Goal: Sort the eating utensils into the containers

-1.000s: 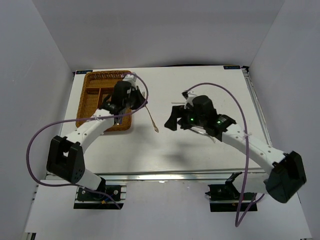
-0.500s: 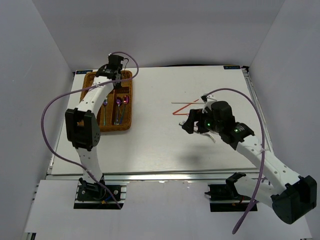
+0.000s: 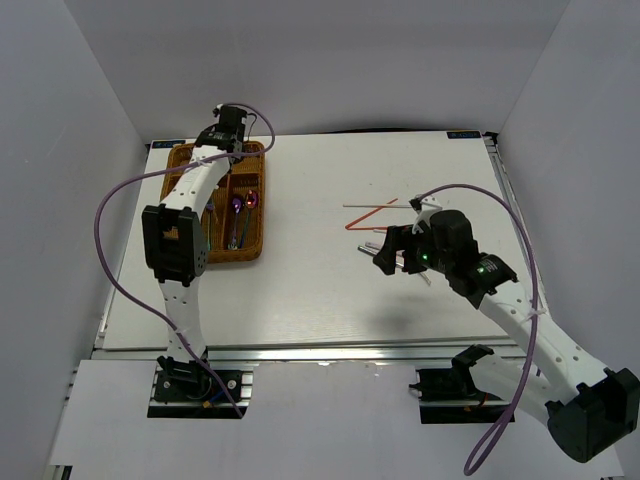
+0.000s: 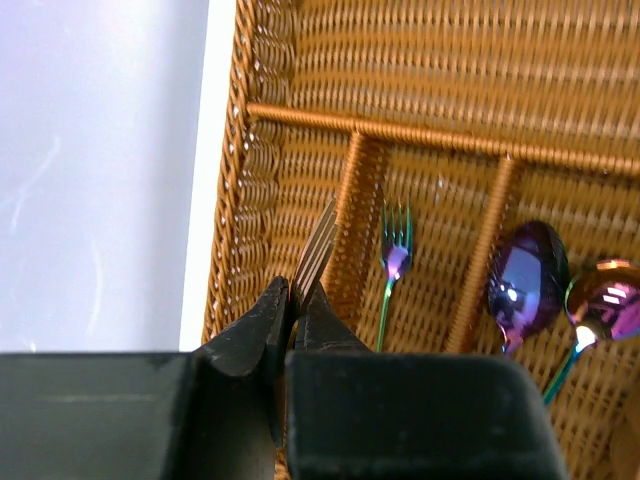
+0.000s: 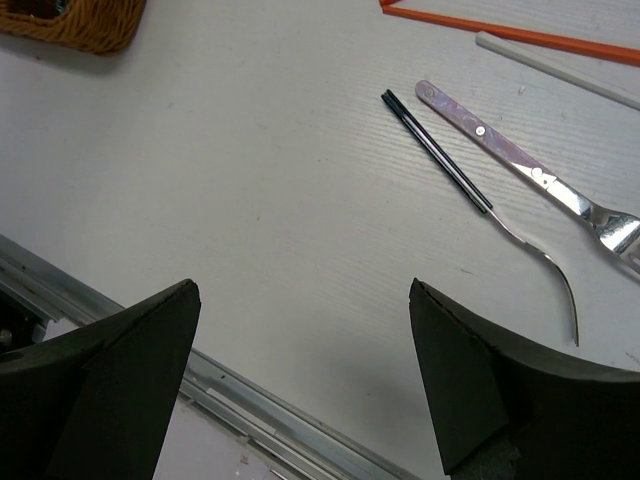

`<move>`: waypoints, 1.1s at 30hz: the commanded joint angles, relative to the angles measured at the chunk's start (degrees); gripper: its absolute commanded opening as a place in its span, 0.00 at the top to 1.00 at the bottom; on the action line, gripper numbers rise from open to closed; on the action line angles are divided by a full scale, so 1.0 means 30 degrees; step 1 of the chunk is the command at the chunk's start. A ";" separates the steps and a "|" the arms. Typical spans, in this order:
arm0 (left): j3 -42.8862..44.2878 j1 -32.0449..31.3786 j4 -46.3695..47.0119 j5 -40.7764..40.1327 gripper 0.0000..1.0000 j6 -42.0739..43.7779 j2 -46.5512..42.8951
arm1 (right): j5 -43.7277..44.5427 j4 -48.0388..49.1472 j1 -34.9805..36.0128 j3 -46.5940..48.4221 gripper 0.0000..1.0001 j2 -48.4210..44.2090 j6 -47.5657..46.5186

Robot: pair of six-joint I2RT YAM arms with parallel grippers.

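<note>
The left gripper (image 4: 292, 298) is clamped on a fork (image 4: 318, 242). The fork's long axis runs roughly along the slots of the wicker tray (image 4: 250, 150), and its tines point away from the gripper. The right gripper (image 5: 302, 300) has its fingers wide apart above the worktop (image 5: 250, 180).

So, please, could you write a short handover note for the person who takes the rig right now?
Left fingers: shut on a fork, over the wicker tray's outer long slot.
Right fingers: open, empty, above the table by the silver fork.
Done: rainbow fork, purple spoon and a second spoon lie in the tray.
Left: release the held fork; then sort the silver fork, red chopstick, white chopstick and black-handled utensil.
</note>
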 commanded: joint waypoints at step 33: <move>-1.0100 0.0461 0.3933 0.0278 0.02 -0.6682 -1.2909 | 0.2764 -0.0631 -0.0113 0.0567 0.11 0.4007 -0.0744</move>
